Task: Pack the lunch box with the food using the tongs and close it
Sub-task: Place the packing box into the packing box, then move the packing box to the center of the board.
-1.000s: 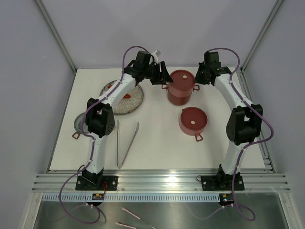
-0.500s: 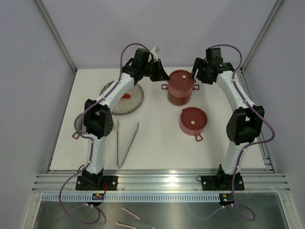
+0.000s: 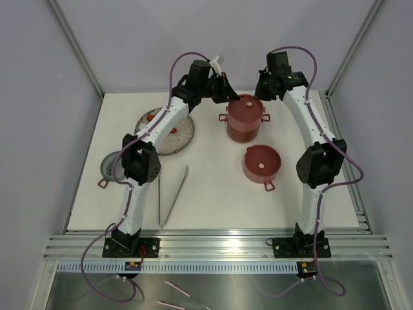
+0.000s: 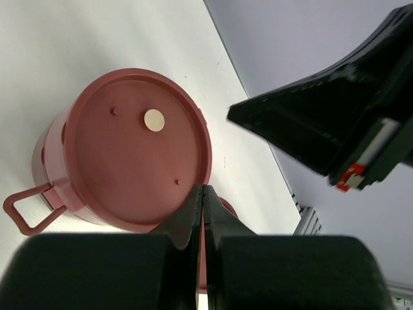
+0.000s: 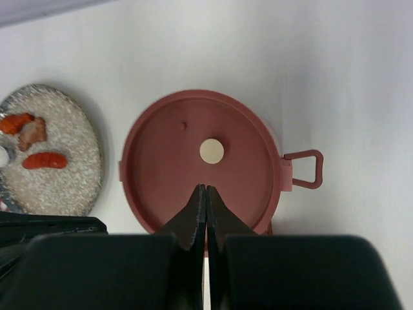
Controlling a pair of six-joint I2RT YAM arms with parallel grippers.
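The lunch box stands as a dark-red stack (image 3: 245,119) with its flat lid (image 4: 139,158) on, loop handles at both sides. A second lidded tier (image 3: 261,163) sits nearer, and an open steel-lined tier (image 3: 106,166) shows at the left behind my left arm. Orange and red food (image 5: 44,160) lies on the grey speckled plate (image 3: 169,135). The tongs (image 3: 171,194) lie flat on the table, untouched. My left gripper (image 4: 203,188) hangs shut and empty above the stack's left edge. My right gripper (image 5: 205,188) hangs shut and empty above its lid (image 5: 200,161).
The two grippers face each other closely over the stack; the right arm's black wrist (image 4: 335,123) fills the upper right of the left wrist view. Grey walls stand just behind the table's far edge. The metal rail (image 3: 219,245) runs along the near side.
Both grippers have risen higher above the stack and drawn back toward the far wall. The left jaws have shut; the right jaws are shut again.
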